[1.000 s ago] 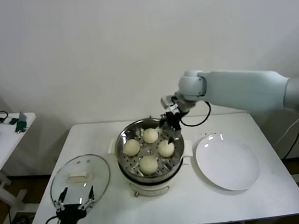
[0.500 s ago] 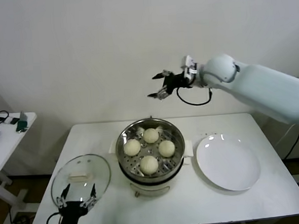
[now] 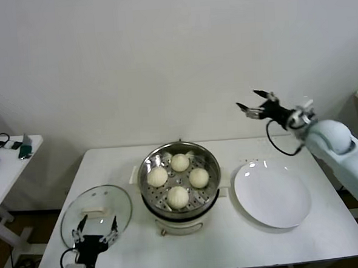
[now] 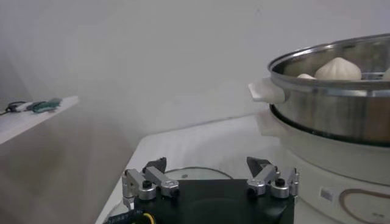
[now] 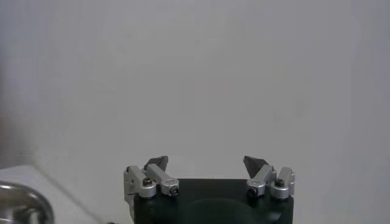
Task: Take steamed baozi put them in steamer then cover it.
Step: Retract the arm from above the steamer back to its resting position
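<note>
Plain white wall backs a white rectangular desk (image 3: 307,235) on which everything sits. At the desk's centre stands the round shiny stainless-steel steamer (image 3: 179,178) on its cream-white base, uncovered. Four smooth off-white dome-shaped steamed baozi (image 3: 178,196) lie on its perforated tray, at roughly 12, 3, 6 and 9 o'clock around the tray's middle, close together. A flat round white plate (image 3: 272,195) lies at 3 o'clock of the steamer, just beside it. The round glass lid (image 3: 96,213) with a pale handle lies flat on the desk at 8 o'clock of the steamer.

The left gripper (image 3: 97,232) hovers low over the lid's near edge, its jaws spread and holding nothing; the left wrist view shows the same spread jaws above the glass, with the steamer's side handle and a baozi top beyond. The right gripper (image 3: 253,101) is raised high against the wall, at 1 o'clock of the steamer and above the plate's far side, jaws spread, empty.

A small white side table (image 3: 10,157) with dark oddments stands at 9 o'clock, well apart.
</note>
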